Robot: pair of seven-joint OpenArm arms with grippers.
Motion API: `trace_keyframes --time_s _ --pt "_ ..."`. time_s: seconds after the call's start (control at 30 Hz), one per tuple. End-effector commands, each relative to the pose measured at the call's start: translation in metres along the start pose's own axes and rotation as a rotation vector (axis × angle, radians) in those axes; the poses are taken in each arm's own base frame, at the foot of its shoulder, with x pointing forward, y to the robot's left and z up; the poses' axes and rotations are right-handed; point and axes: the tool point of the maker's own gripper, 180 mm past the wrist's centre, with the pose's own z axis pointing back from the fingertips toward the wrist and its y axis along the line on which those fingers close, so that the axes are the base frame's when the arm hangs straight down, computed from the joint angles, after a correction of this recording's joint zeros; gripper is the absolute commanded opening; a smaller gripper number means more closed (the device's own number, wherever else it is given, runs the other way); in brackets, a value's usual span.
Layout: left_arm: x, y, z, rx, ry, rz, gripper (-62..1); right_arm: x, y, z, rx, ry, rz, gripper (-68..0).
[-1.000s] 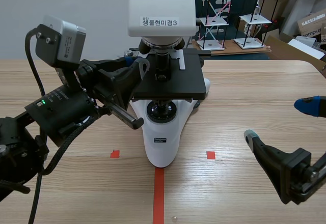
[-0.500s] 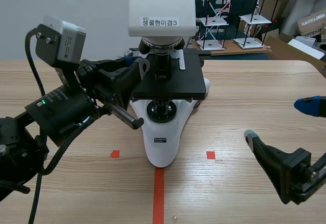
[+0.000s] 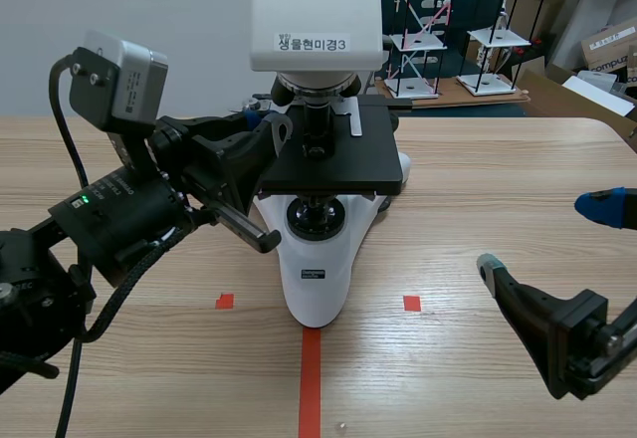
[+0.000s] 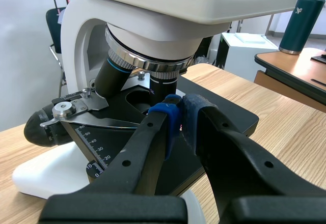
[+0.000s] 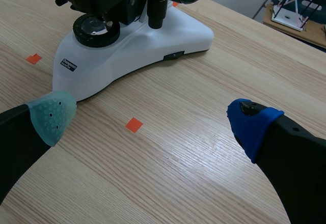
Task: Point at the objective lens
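**Tips together, aimed at the lens**

My left gripper [image 4: 179, 113] has its fingers pressed together on nothing, so the two pads make one blunt pointer. I hold it raised over the edge of the black stage [image 4: 232, 118], level with the gap under the microscope [image 3: 315, 259] head. The objective lens [image 4: 163, 85] hangs just beyond my tips, pointing down at the stage. I judge the pointing to be in place, though I cannot tell whether the pads touch the barrel.

A second, slanted lens [image 4: 114, 72] sits next to it, so my aim has to be on the upright one. The metal slide clamp [image 4: 69, 113] and the head above leave little room, so any move should be small.

My right gripper [image 5: 153, 122] rests low over the table [image 3: 478, 179] with its fingers spread wide, well apart from the microscope. A teal bottle [image 4: 301, 11] stands far behind, out of the way.
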Motion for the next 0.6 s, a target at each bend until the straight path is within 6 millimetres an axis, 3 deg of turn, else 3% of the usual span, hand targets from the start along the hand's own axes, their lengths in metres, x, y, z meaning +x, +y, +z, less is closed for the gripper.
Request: trace_keyframes --time_s 0.0,0.57 --pt "0.0099 0.0003 -0.0032 0.0 -0.035 -0.001 -58.4 0.0082 -0.002 0.0 -0.001 -0.024 0.012 0.4" --pt "0.005 0.0003 -0.0033 0.0 -0.007 -0.002 -58.3 0.0082 -0.002 0.0 -0.001 -0.024 0.012 0.4"
